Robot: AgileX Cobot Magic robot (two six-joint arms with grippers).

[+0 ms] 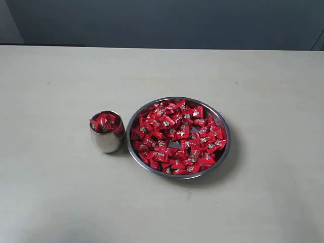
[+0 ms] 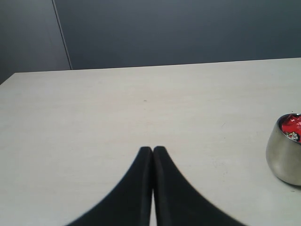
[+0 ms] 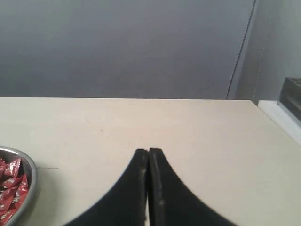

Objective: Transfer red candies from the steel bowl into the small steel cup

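The steel bowl (image 1: pixel 227 150) sits right of the table's middle, heaped with red candies (image 1: pixel 177 136). Just left of it, almost touching, stands the small steel cup (image 1: pixel 106 142), with a few red candies (image 1: pixel 105 121) piled at its mouth. Neither gripper shows in the exterior view. My left gripper (image 2: pixel 153 149) is shut with nothing in it, over bare table, and the cup (image 2: pixel 283 159) lies off to its side. My right gripper (image 3: pixel 148 151) is likewise shut on nothing, with the bowl's rim (image 3: pixel 32 181) and some candies (image 3: pixel 11 188) at the edge of its view.
The pale table (image 1: pixel 61 192) runs up to a dark grey wall (image 1: pixel 167 23). In the right wrist view a dark box (image 3: pixel 291 96) sits past the table's edge and a cable (image 3: pixel 242 52) hangs down the wall.
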